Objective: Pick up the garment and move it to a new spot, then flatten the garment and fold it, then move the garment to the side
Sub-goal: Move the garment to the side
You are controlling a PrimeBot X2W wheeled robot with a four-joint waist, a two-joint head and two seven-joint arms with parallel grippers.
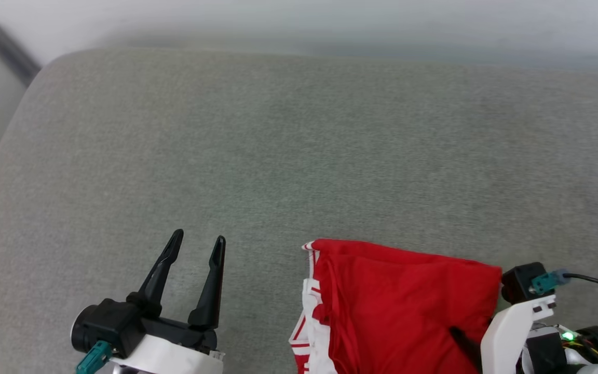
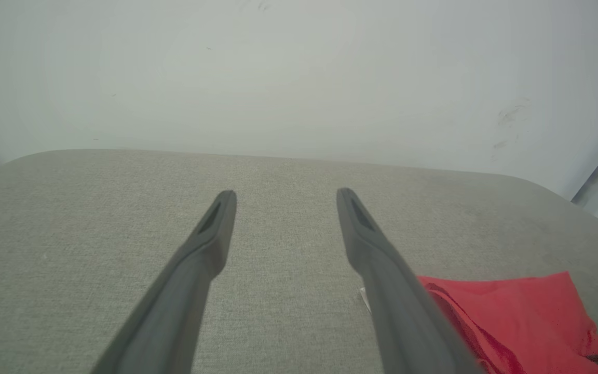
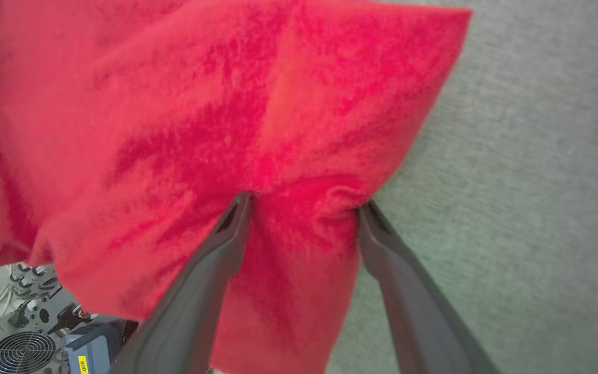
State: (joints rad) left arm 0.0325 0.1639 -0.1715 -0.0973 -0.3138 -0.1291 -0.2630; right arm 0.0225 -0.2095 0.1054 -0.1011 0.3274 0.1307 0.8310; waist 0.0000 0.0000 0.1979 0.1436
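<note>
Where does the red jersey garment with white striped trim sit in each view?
Head view: the red jersey garment lies at the bottom edge, right of centre.
Left wrist view: garment in the lower right corner.
Right wrist view: garment across the top and left.
Shared landmark: the grey fabric surface beneath it.

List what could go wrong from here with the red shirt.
1. The right gripper is open, straddling just a small bunch of the garment. Closing there may pinch too little, and the cloth could slip on lifting.
2. The garment appears to overhang the near edge of the grey surface, with robot hardware below. A pull could drag it off.
3. The left gripper is open over bare surface, apart from the garment. A one-sided lift may leave it bunched.
</note>
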